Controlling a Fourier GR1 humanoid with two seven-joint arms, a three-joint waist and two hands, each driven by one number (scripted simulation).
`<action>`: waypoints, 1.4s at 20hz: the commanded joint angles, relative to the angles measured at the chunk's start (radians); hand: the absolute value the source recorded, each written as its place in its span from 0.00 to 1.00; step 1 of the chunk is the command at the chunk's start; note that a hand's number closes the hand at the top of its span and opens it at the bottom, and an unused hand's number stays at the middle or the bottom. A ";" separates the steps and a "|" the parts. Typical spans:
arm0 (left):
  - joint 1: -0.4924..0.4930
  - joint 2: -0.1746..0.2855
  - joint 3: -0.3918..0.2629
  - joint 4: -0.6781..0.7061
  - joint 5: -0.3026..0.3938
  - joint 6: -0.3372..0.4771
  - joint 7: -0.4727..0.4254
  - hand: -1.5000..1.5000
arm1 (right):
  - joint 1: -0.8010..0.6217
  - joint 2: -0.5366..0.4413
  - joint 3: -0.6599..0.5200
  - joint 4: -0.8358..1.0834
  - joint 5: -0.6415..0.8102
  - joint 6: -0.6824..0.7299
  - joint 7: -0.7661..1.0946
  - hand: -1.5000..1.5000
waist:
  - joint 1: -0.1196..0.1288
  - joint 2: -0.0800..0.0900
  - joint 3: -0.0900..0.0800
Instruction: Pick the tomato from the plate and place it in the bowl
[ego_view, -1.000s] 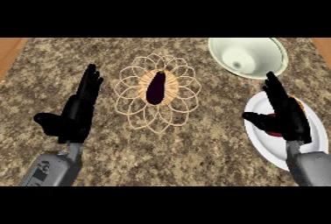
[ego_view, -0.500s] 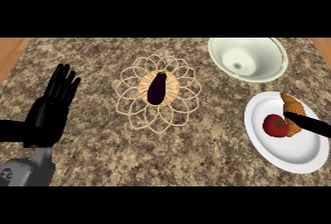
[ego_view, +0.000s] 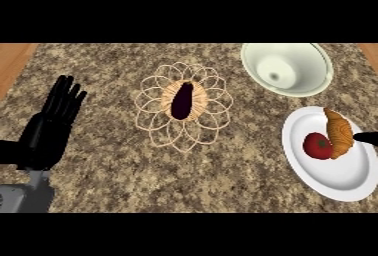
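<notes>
A red tomato (ego_view: 317, 146) lies on the white plate (ego_view: 336, 182) at the right, touching a golden croissant (ego_view: 339, 133) on its right side. The pale empty bowl (ego_view: 286, 67) stands behind the plate at the back right. Of my right hand (ego_view: 366, 136) only a small black tip shows at the right edge, just right of the croissant and apart from the tomato. My left hand (ego_view: 50, 125) stands open and upright near the left edge, far from the plate.
A wire flower-shaped basket (ego_view: 151, 112) sits mid-counter with a dark eggplant (ego_view: 182, 100) in it. Wooden strips border the granite counter at both far corners.
My right hand has pulled off the plate toward the right edge, uncovering the tomato and croissant. My left hand has shifted left and a little lower. Tomato and croissant have not moved.
</notes>
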 joint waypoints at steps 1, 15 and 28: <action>-0.005 -0.007 0.001 0.001 0.010 -0.015 -0.006 0.50 | -0.031 -0.109 0.084 0.033 -0.068 0.331 0.153 0.00 | 0.020 0.005 -0.001; 0.034 -0.014 0.031 -0.007 -0.023 -0.037 -0.010 0.50 | -0.407 -0.022 0.141 0.145 -0.274 0.699 0.592 0.00 | -0.004 -0.002 0.003; 0.042 -0.008 0.109 0.002 -0.017 -0.104 0.014 0.50 | -0.176 0.009 0.146 -0.125 -0.204 0.553 0.592 0.00 | -0.023 -0.006 0.003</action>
